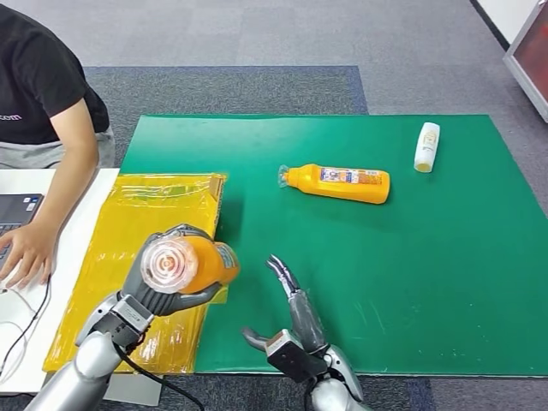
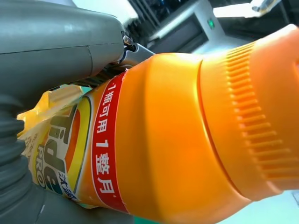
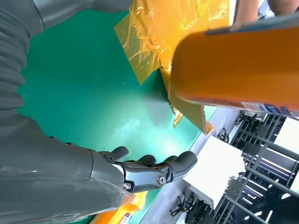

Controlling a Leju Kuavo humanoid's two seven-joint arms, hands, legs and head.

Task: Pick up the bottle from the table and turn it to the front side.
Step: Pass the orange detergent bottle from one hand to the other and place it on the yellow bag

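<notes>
Gripping the orange bottle (image 1: 193,264) in its left hand (image 1: 164,278), the robot has it lifted clear off the green mat (image 1: 388,282), its cap end pointing back at the head camera and hovering above the edge of the yellow plastic sheet (image 1: 122,231). The fingers wrap right round the body of the bottle, and from the left wrist you can read the printed label (image 2: 70,154) with its red band, sitting close under the thumb.

The right hand (image 1: 291,325) waits just beside it, low over the near edge of the mat, fingers spread apart and holding nothing. From the right wrist the bottle's plain orange side (image 3: 239,70) hangs near those fingertips (image 3: 183,161), not touching.

So the pick-up looks done, and the turn is the step in hand. My read: the next move calls for a roll of the left wrist, or a hand-over to the waiting right hand, so the label faces front, and the grip has to stay firm on that smooth plastic while it rotates.

Further out on the mat lie a second orange bottle (image 1: 339,182) on its side and a small white bottle (image 1: 426,146), well apart from the action. A person (image 1: 38,111) sits at the left with a hand on a laptop (image 1: 16,214).
</notes>
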